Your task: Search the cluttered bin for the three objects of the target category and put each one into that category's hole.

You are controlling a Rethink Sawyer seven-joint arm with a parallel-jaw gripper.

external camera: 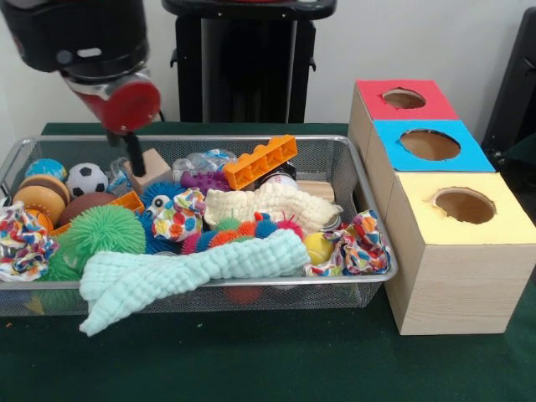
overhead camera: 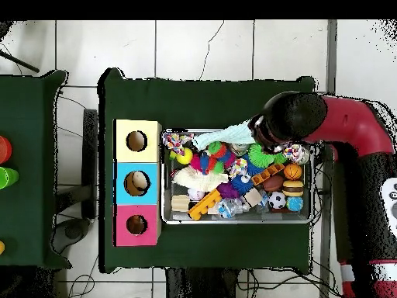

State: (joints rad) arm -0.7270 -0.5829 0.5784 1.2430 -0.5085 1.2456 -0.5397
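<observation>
Over the left end of the silver wire-mesh bin [external camera: 362, 180], front view | black-tipped gripper [external camera: 134, 153] is above the green spiky ball, grip state unreadable | I'd descend slowly, single out one toy, avoid snagging the mint-green cloth [external camera: 184, 275].

You face a plain white wall [external camera: 435, 42] behind a table [external camera: 276, 360] covered in dark green cloth. From above, you see that table standing on a floor of large pale tiles [overhead camera: 201, 50] with dark joints, a second green-topped table [overhead camera: 31, 155] set just beside it across a narrow gap, and thin cables [overhead camera: 77, 279] trailing over the tiles
</observation>
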